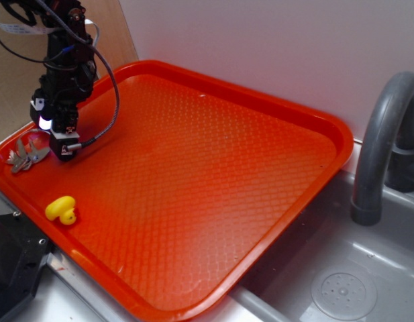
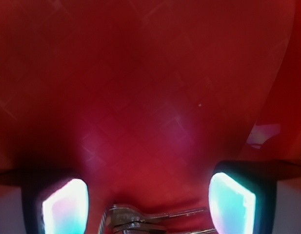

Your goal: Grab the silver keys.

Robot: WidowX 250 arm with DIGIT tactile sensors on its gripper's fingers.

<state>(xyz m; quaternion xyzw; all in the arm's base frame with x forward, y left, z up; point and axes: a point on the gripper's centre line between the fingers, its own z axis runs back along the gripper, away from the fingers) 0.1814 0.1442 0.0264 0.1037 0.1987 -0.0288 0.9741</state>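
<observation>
The silver keys (image 1: 24, 155) lie fanned out on the orange tray (image 1: 213, 141) at its far left corner. My gripper (image 1: 40, 137) hangs just above and a little right of them, its black body and lit pads over the tray. In the wrist view the keys (image 2: 150, 220) show at the bottom edge, between my two glowing pads (image 2: 66, 205), which stand wide apart. The gripper (image 2: 149, 207) is open and holds nothing. The keys' lower part is cut off by the frame.
A small yellow rubber duck (image 1: 62, 209) sits on the tray near its front left edge. A grey tap (image 1: 384, 144) and a sink with a drain (image 1: 343, 294) are to the right. A white wall stands behind the tray.
</observation>
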